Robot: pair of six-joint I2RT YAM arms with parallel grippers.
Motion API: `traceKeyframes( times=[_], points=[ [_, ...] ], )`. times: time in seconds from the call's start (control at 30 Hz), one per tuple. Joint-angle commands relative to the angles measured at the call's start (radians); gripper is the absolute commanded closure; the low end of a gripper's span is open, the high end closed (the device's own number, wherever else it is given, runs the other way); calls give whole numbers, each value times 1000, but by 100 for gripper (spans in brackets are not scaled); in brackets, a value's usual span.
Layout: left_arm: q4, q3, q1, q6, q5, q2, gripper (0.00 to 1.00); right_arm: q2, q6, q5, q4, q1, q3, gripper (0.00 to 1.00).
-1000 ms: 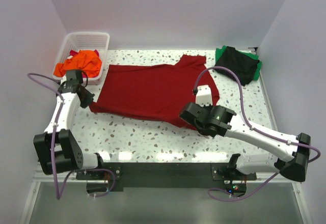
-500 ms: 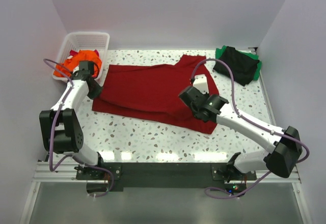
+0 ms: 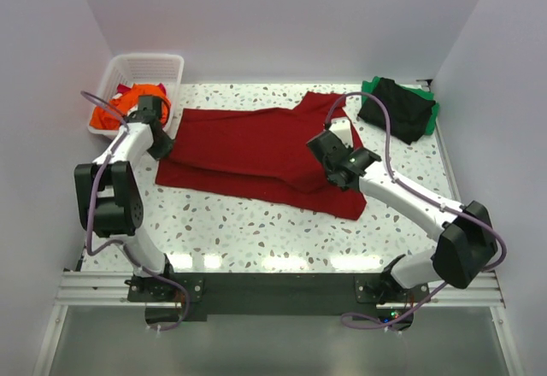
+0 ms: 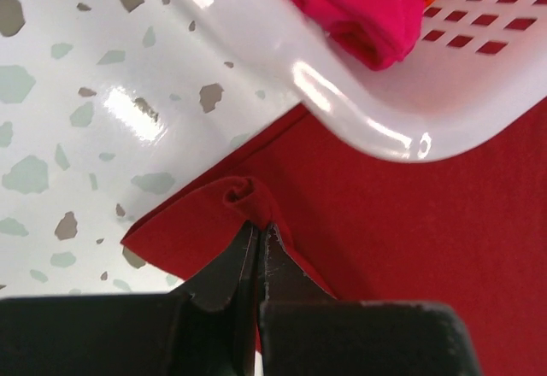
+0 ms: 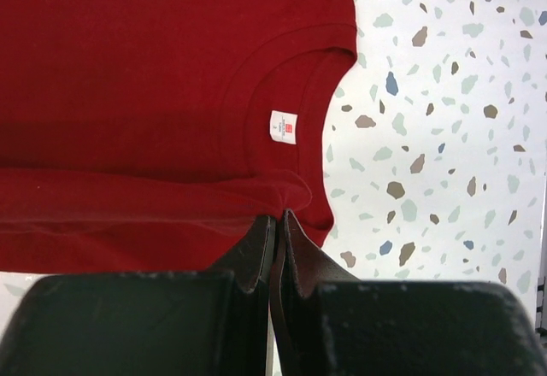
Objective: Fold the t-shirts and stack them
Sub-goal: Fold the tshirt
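Note:
The dark red t-shirt [image 3: 256, 149] lies spread across the table, its near edge folded toward the back. My left gripper [image 3: 159, 142] is shut on its left edge, a pinched fold [image 4: 244, 198] just in front of the fingertips, right beside the basket. My right gripper [image 3: 339, 161] is shut on the shirt's folded edge near the collar [image 5: 282, 192], where a white label [image 5: 283, 126] shows. A folded black shirt [image 3: 397, 107] lies on a green one [image 3: 433, 113] at the back right. An orange shirt [image 3: 128, 102] and a pink-red one [image 4: 367, 8] fill the basket.
The white slatted basket [image 3: 162, 64] stands at the back left corner, its rim [image 4: 342, 94] close above my left gripper. White walls close in the table on three sides. Speckled tabletop [image 3: 256, 222] shows in front of the shirt.
Both grippers have carried the shirt's near edge away from the front toward the back, folding it over. The left gripper has moved up beside the basket, the right toward the collar.

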Motion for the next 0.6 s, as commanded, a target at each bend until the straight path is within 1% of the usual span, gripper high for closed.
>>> traceKeyframes(
  times=[0.0,0.4,0.5,0.53,0.57],
  points=[
    [43,83,-5,3,-6,49,100,26,-30,-13,39,-26,22,100],
    [59,192,-17,49,31,199,100,117,-38,-44,56,-79,50,100],
    [68,209,-19,71,43,236,80,152,-34,-50,50,-82,68,100],
    [72,210,-19,76,43,242,64,160,-33,-48,51,-82,76,89],
    [97,207,-19,92,45,250,59,169,-30,-47,52,-83,82,65]
  ],
)
